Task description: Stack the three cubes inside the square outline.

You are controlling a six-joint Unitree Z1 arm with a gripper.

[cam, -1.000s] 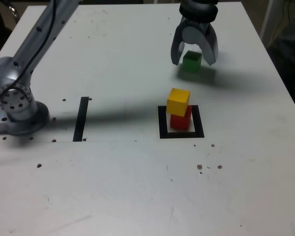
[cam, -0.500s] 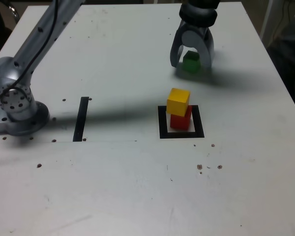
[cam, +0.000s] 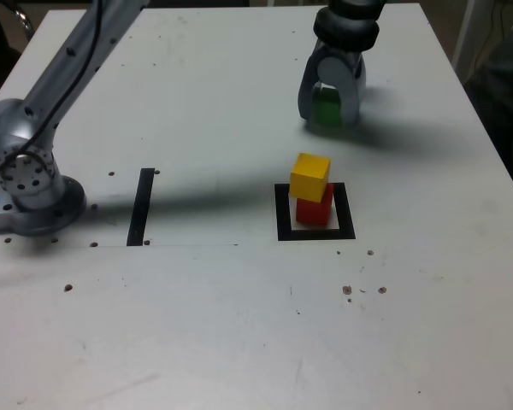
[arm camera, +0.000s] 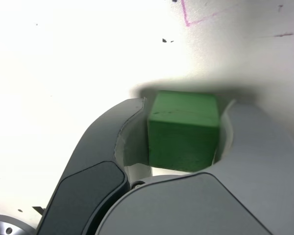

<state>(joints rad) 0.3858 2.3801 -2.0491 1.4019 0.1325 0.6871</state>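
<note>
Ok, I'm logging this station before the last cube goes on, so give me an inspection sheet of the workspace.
Surface: white table, dark specks and small holes; a thin black strip towards the exterior view's left.
Job's things: yellow cube on the red cube inside the square outline; green cube on the table, farther back.
Clutter: nothing seen.
Gripper: the gripper is down around the green cube, fingers at both its sides; both touch it.
Cables: a black one along the arm.
Surroundings: dark, unclear shapes beyond the table edges.
</note>
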